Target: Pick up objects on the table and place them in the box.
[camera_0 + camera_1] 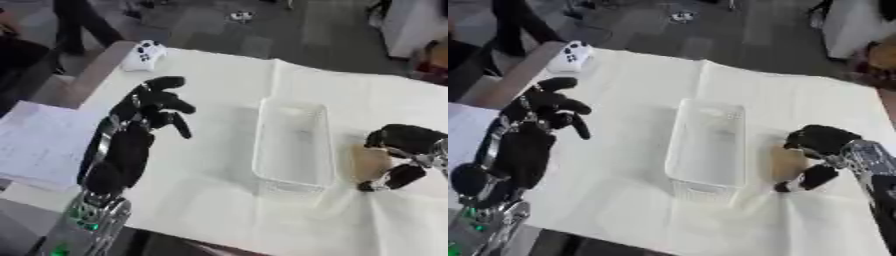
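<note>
Right hand (pixel 820 150): black, low on the right side, fingers and thumb open round a tan thing (pixel 787 161).
Tan thing: rounded and light brown, between the right hand's open fingers, just to the right of the box; I cannot tell what it is.
Box (pixel 293 145): clear and see-through, between the two hands, touching the tan thing or very near it.
Left hand (pixel 153 107): black, up above the cloth, well to the left of the box, fingers bent in, holding nothing.
Cloth (pixel 210 165): white, under both hands and the box.
Controller (pixel 143 55): white with dark buttons, far past the left hand, near the table's far left corner.
</note>
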`<state>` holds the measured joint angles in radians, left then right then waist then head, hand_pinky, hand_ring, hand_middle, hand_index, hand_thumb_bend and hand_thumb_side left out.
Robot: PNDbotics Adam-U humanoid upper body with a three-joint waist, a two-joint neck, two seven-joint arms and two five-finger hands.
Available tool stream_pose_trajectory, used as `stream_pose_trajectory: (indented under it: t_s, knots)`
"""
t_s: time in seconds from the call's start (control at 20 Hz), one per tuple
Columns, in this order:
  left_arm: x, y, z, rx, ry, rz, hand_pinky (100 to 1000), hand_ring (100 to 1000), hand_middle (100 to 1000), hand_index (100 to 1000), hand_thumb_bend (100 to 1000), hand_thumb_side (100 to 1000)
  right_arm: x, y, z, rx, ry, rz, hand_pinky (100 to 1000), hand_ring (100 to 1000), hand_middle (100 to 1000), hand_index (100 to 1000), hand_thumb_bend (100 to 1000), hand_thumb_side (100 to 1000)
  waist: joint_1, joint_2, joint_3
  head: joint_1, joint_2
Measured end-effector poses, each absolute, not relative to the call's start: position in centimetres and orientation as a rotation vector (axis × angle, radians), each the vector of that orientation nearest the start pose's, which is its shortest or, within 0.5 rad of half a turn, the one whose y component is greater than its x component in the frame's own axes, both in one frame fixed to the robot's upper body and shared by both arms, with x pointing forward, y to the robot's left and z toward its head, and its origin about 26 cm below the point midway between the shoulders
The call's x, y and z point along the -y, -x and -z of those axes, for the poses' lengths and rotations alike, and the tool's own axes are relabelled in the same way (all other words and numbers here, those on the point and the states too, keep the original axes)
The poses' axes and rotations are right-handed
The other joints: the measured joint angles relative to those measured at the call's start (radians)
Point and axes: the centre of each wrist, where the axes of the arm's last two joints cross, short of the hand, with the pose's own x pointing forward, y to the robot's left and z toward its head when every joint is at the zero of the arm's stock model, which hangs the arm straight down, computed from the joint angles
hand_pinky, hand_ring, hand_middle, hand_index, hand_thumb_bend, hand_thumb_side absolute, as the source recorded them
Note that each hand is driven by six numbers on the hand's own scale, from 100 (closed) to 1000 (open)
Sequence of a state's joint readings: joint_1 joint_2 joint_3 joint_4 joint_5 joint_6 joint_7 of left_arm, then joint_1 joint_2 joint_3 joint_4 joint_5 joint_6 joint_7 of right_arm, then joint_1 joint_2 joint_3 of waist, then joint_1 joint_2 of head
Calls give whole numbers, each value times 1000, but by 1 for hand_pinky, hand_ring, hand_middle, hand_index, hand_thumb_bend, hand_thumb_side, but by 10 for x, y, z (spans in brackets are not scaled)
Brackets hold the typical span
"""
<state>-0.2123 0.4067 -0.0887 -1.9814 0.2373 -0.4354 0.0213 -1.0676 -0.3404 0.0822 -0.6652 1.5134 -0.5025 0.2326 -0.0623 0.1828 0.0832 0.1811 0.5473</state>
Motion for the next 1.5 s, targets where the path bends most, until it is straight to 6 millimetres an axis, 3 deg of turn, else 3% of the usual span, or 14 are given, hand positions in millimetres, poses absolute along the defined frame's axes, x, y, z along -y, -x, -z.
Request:
stream_pose_trajectory:
  t_s: [0.05, 0.1, 0.15, 0.25, 0.35, 0.45, 0.5, 0.55, 0.6, 0.8, 0.9, 1.5]
  knots:
    - [-261, -292, -171, 2555, 182, 341, 418, 666, 795, 738, 643, 815, 255, -505, -179, 1219, 1107, -2016, 796, 732, 646, 766, 581, 766, -1, 1, 2, 0, 0]
    - [-261, -292, -171, 2555, 180, 343, 418, 666, 795, 738, 643, 816, 255, -505, -180, 1238, 1116, -2007, 682, 681, 608, 733, 571, 761, -2, 1, 4, 0, -1]
    - [-261, -292, -171, 2555, 180, 343, 418, 666, 795, 738, 643, 816, 255, -505, -180, 1258, 1125, -2000, 483, 583, 556, 666, 543, 759, -2, 1, 5, 0, -3]
    - [-261, -292, -171, 2555, 179, 344, 418, 666, 795, 738, 642, 816, 255, -505, -180, 1309, 1145, -1985, 263, 461, 473, 517, 483, 777, -2, 5, 5, 1, -7]
    - [-261, -292, -171, 2556, 178, 345, 419, 666, 795, 738, 642, 816, 255, -505, -181, 1380, 1173, -1959, 112, 359, 402, 425, 396, 794, -2, 6, 5, 3, -7]
    - [-261, -292, -171, 2556, 177, 346, 419, 666, 795, 738, 641, 817, 255, -505, -181, 1465, 1204, -1919, 100, 296, 314, 351, 372, 854, -2, 6, 5, 4, -7]
    - [-261, -292, -171, 2556, 177, 346, 419, 666, 795, 738, 641, 816, 255, -505, -181, 1508, 1218, -1895, 100, 306, 330, 364, 386, 831, -2, 6, 5, 4, -7]
    - [-261, -292, -171, 2556, 177, 346, 419, 666, 795, 738, 640, 817, 255, -505, -181, 1548, 1228, -1871, 100, 231, 247, 302, 339, 969, -2, 6, 5, 5, -7]
    - [-261, -292, -171, 2556, 177, 346, 419, 667, 795, 738, 640, 817, 255, -505, -181, 1583, 1236, -1851, 100, 211, 228, 287, 313, 1000, -2, 6, 4, 5, -7]
    - [-261, -292, -171, 2555, 176, 346, 420, 667, 795, 738, 639, 818, 257, -505, -179, 1649, 1229, -1836, 100, 116, 141, 217, 141, 1000, -2, 6, -3, 5, -7]
    - [-261, -292, -170, 2554, 176, 346, 420, 667, 795, 738, 639, 817, 259, -505, -180, 1653, 1211, -1848, 100, 100, 101, 195, 136, 1000, -2, 5, -6, 6, -7]
    - [-262, -290, -166, 2542, 169, 341, 423, 667, 795, 737, 639, 813, 263, -506, -202, 1684, 1076, -1891, 100, 100, 100, 154, 100, 1000, -2, -13, -24, 22, -6]
